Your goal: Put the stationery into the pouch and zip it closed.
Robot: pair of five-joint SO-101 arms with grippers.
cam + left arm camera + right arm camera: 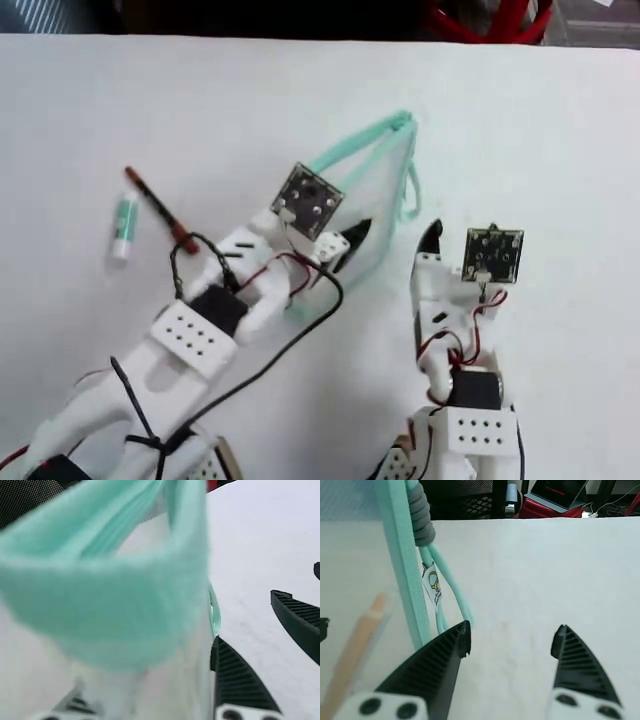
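- Two arms come in from the near edge of the table (540, 130), both pointing at the pouch (375, 195). It lies about mid-table, clear-walled with mint trim.
- Just off the pouch's right side hovers the right gripper (514, 630), jaws spread wide and holding nothing. It sits beside the mint zipper cord (445, 580) and its grey bead (420, 515).
- The left gripper (348, 245) is at the pouch's near end, with the mint rim bunched up against its camera. Whether it has hold of the rim I cannot tell.
- Through the pouch's clear wall a pale wooden stick (355, 645) shows; inside or merely behind, I cannot say.
- Left of the pouch and well apart from it lie a red-brown pen (158, 207) and, just beside that, a white-and-green tube (123, 228). Both are outside, so I judge filling is the step in hand and zipping is not yet due.
- To do it well, I'd want the mouth held wide and steady while one item at a time goes in lengthwise, clear of the trim.
- In the way: the left arm (200, 330) and its black cables (300, 338) lie between the pouch and those two items. The pen's near end is close to a cable loop, so the right arm would have an awkward reach across.
- Beyond the pouch, past the table's far edge, sits something red (490, 22).
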